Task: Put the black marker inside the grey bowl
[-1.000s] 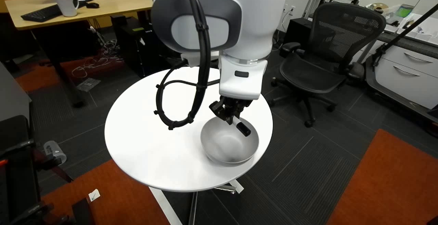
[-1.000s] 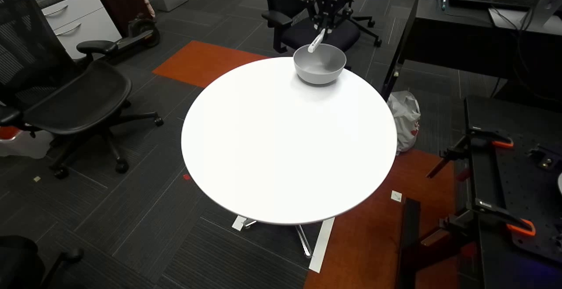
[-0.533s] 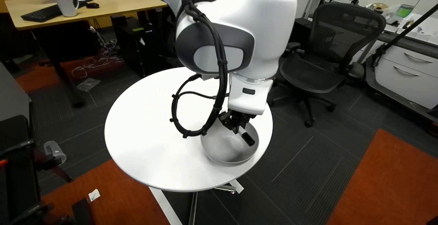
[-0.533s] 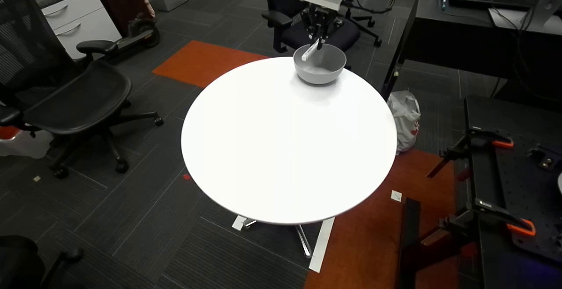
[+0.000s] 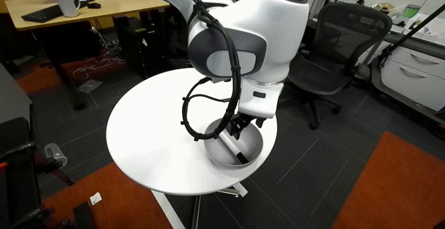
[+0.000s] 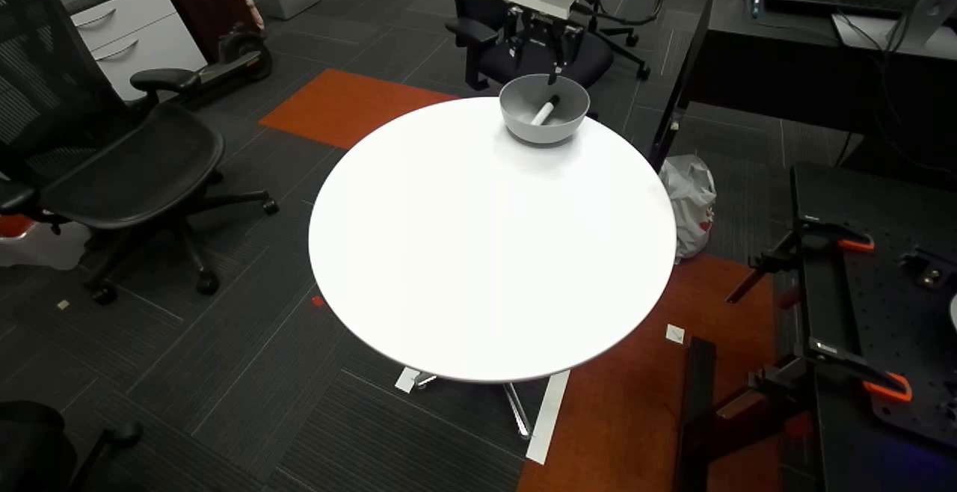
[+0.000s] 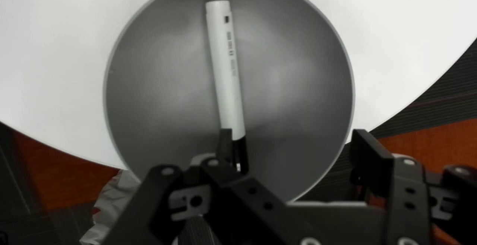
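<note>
Inside the grey bowl (image 5: pixel 253 144) lies the black marker (image 5: pixel 230 143), a white-barrelled pen with a black cap. Across the bowl's inner wall and floor it rests at a slant, as the wrist view shows with the marker (image 7: pixel 227 73) in the bowl (image 7: pixel 294 73). Above the bowl my gripper (image 7: pixel 292 137) stands open, jaws wide apart and nothing between them. One finger covers part of the black cap in the wrist view; the other finger is beyond the rim. In both exterior views the gripper (image 6: pixel 534 66) hovers over the bowl (image 6: pixel 516 107), the marker (image 6: pixel 546 112) below it.
A round white table (image 5: pixel 156 145) carries the bowl close to its edge. Black office chairs (image 5: pixel 323 69) stand beyond it, and a plastic bag (image 6: pixel 688 204) sits on the floor. The arm's black cable (image 5: pixel 186 117) loops low over the table.
The gripper has come down towards the bowl and opened. The marker, held between the fingers before, has dropped into the bowl.
</note>
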Motion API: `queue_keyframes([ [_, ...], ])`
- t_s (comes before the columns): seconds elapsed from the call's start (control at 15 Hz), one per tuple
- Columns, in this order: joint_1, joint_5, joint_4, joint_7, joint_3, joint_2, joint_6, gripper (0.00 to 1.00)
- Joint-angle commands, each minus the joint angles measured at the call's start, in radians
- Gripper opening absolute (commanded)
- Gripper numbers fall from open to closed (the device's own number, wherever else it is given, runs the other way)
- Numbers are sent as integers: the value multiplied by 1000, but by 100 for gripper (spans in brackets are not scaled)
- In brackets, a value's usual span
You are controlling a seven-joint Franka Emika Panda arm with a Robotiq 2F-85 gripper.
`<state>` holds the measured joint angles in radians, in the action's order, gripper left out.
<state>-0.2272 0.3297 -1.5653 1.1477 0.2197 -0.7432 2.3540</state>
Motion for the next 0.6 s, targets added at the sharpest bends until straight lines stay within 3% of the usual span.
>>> queue_keyframes([
  [0.0, -8, 4, 47, 34, -2, -14, -48, 100],
  [0.53, -6, -5, 18, 1, -4, -10, -11, 100],
])
